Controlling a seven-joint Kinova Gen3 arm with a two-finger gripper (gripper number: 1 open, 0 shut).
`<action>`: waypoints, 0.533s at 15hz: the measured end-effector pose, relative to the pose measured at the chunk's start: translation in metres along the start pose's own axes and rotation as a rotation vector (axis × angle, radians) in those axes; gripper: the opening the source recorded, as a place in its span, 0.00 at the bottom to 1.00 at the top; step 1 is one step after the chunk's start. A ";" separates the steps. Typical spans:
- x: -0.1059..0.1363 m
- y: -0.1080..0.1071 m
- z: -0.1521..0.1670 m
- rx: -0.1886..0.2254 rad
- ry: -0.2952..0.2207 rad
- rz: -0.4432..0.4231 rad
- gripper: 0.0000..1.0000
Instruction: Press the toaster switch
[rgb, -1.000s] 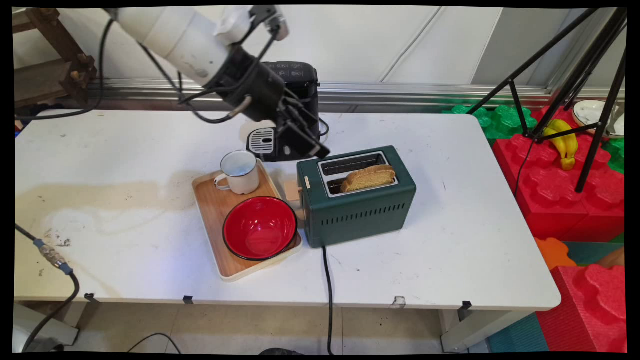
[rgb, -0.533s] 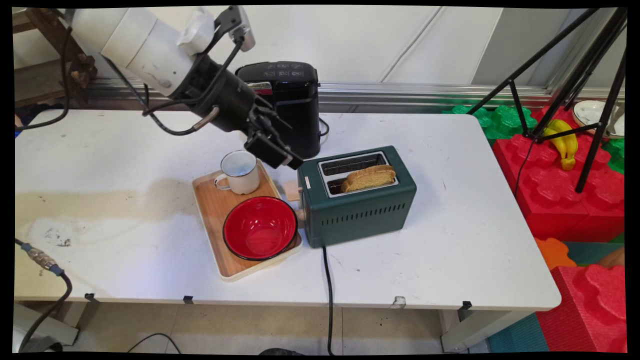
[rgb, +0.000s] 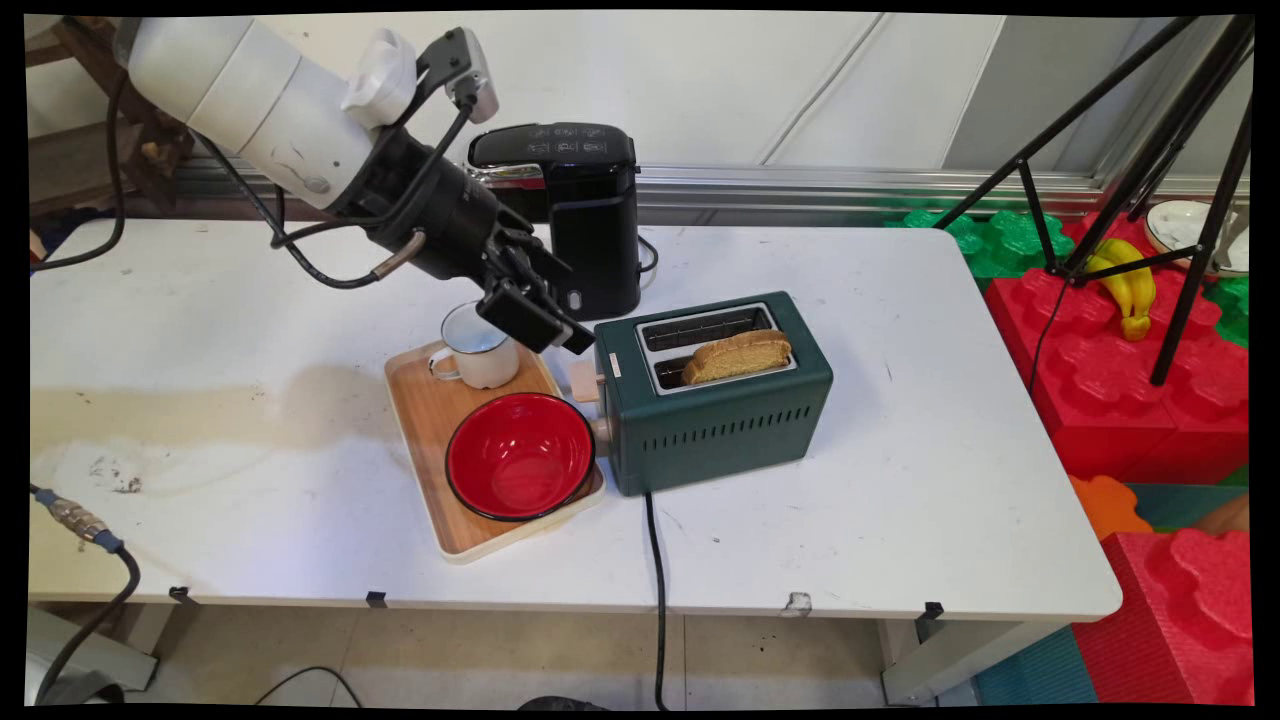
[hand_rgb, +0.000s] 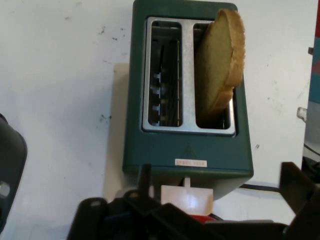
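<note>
Just above the mug (rgb: 480, 345) – my gripper (rgb: 545, 330) spread, holding nothing | green toaster (rgb: 715, 400) with bread slice (rgb: 738, 356) beside – red bowl (rgb: 520, 455) on tray (rgb: 425, 420).

White arm angled down from upper left, black pincer (rgb: 545, 325) empty, fingers (hand_rgb: 295, 187) spread wide

The toaster (rgb: 712, 395) stands mid-table, just beside the tray (rgb: 425, 420) bearing a mug (rgb: 480, 345) and bowl (rgb: 520, 455); the coffee maker (rgb: 585, 215) crowds in behind. Bread (rgb: 738, 355) fills the nearer slot; the far slot (hand_rgb: 162, 75) is free. Bare table (rgb: 950, 450) lies right.
</note>
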 end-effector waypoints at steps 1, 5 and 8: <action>-0.001 0.000 0.001 0.001 -0.003 -0.002 1.00; -0.003 0.000 0.007 0.000 -0.020 -0.007 0.00; -0.003 0.000 0.014 -0.001 -0.034 -0.015 0.00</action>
